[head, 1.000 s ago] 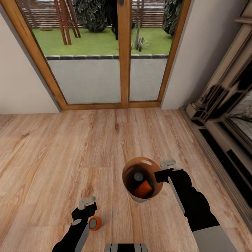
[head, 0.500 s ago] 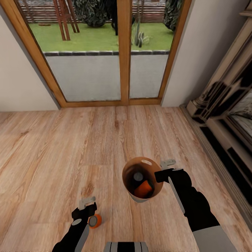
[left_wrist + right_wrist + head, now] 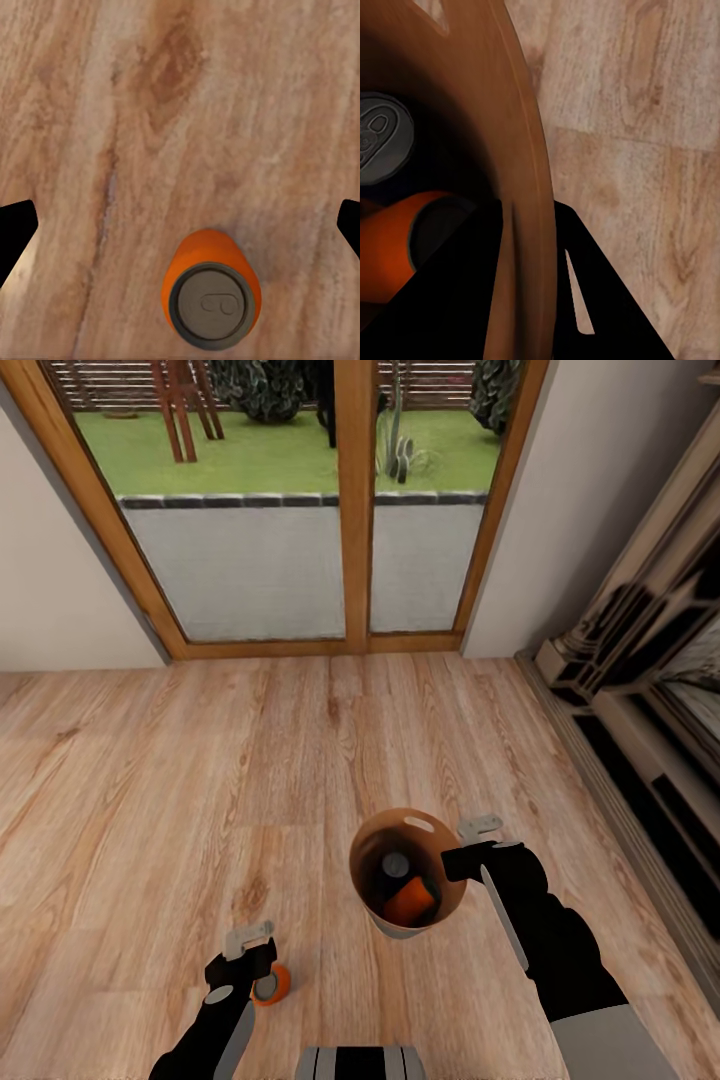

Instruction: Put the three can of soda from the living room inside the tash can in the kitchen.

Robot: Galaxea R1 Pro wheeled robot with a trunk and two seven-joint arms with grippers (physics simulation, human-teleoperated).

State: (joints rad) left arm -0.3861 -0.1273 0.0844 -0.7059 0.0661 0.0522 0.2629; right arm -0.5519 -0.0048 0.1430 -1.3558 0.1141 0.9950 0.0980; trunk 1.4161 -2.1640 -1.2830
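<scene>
The right gripper [image 3: 463, 857] is closed over the rim of the bin [image 3: 372, 840], one finger inside the wall and one outside, holding the bin off the floor [image 3: 200, 780]. In the right wrist view the bin wall [image 3: 521, 187] is cut off at the frame edges. Two cans lie inside the bin: an orange can [image 3: 410, 901] on its side and a second can [image 3: 396, 863] showing just its grey top, its body lost in shadow.

The left gripper [image 3: 258, 961] is wide apart; its dark fingertips [image 3: 15, 232] appear at the frame edges of the left wrist view. Between them, below the gripper, a third can [image 3: 212, 298] stands upright on the floor, not held.

The floor is light wood plank. Ahead are wood-framed glass doors [image 3: 350, 510] with lawn beyond. A fireplace surround [image 3: 640, 660] is cut off to the right of the right arm.
</scene>
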